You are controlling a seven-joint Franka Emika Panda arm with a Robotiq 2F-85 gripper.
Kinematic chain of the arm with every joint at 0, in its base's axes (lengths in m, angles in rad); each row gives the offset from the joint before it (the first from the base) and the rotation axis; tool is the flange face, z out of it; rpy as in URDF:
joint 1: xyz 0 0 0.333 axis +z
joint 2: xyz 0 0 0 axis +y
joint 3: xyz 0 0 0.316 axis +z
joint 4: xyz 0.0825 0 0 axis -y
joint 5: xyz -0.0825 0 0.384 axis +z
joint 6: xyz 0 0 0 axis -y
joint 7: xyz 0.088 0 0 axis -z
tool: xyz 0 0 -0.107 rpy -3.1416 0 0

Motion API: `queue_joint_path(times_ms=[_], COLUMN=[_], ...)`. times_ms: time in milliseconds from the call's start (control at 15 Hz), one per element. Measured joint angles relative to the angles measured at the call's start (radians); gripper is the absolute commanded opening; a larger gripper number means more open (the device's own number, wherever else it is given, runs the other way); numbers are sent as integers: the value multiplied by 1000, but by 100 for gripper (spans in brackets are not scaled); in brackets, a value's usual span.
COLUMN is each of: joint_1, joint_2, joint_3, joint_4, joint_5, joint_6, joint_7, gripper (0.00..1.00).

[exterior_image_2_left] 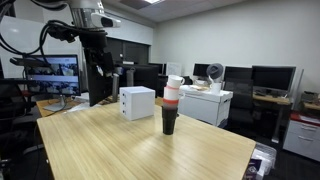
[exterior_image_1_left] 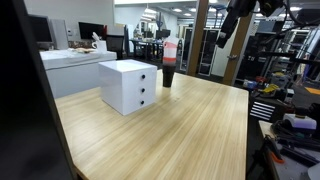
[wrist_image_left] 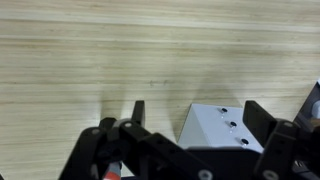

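Well, the tabletop (exterior_image_1_left: pixel 190 135) fills the lower frame; the white drawer box (exterior_image_1_left: pixel 128 86) sits centre-left, a tall cup stack (exterior_image_1_left: pixel 168 62) just beside it. Upper right, the end effector (exterior_image_1_left: pixel 228 28) hangs spread and empty; a careless descent could topple that stack.

White drawer box (exterior_image_1_left: pixel 130 86), light-wood table (exterior_image_1_left: pixel 190 135).

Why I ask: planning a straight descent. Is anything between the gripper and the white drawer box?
Nothing visible does. The gripper hangs open above the table; in the wrist view the white drawer box shows below it, partly hidden by the gripper's own fingers. The cup stack stands beside the box, apart.
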Motion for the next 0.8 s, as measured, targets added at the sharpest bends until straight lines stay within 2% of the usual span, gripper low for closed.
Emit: queue_joint_path(times_ms=[400,800], joint_1=[0,0], joint_2=[54,185], joint_3=[9,29], joint_4=[69,223], joint_5=[29,50], joint_6=[20,56], joint_7=[27,103], gripper=[100,100])
